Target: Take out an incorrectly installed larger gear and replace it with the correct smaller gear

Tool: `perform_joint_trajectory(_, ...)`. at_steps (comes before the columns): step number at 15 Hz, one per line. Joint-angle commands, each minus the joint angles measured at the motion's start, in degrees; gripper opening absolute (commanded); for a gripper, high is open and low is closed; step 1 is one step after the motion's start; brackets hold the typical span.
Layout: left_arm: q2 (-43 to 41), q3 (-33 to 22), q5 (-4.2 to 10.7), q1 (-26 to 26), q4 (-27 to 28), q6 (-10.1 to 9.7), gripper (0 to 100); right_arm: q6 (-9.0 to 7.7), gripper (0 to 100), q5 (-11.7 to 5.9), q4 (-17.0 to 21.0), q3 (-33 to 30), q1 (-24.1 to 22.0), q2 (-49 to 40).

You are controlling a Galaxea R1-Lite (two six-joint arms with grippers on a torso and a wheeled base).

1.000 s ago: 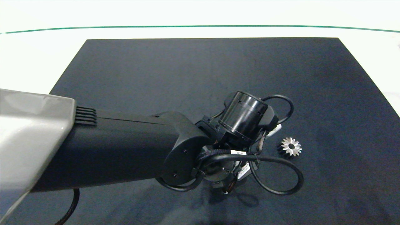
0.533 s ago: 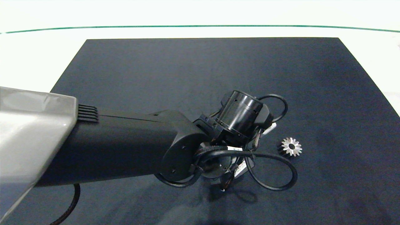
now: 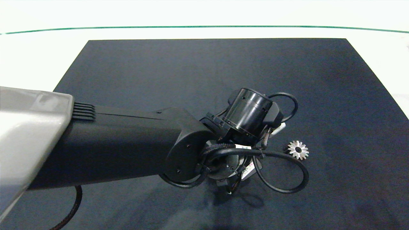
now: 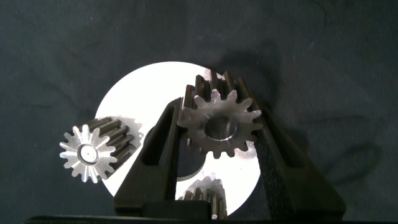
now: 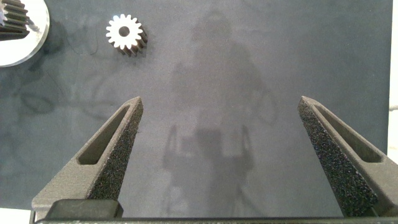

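In the left wrist view my left gripper is shut on the smaller gear, a silver spur gear with short blunt teeth and a round bore. It holds this gear over the round silver plate; whether the gear rests on the plate I cannot tell. Two like gears stand on the plate, one beside the fingers and one half hidden under them. The larger gear, star-toothed with a dark body, lies on the mat to the right of the left arm. My right gripper hangs open over bare mat, with the larger gear farther off.
A dark mat covers the white table. The left wrist's looping cables hang close to the larger gear. The plate's edge shows in a corner of the right wrist view.
The left wrist has shifted slightly, first to the left, then back right and a little up. The larger gear has stayed where it lies.
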Motion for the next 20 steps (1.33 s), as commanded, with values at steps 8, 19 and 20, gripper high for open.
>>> perform_joint_trajectory(8,1.64,-2.26,0.14,-0.10,0.10,0.09,22,0.84,100,-0.05,0.11,0.06,0.10,-0.30)
perform_joint_trajectory(19,1.81,-1.91,0.14,0.17,0.71,0.18,22,0.93,100,-0.05,0.11,0.59,0.02,-1.27)
perform_joint_trajectory(20,1.81,-1.99,0.14,0.17,0.71,0.27,22,0.93,100,-0.05,0.11,0.59,0.10,-1.27)
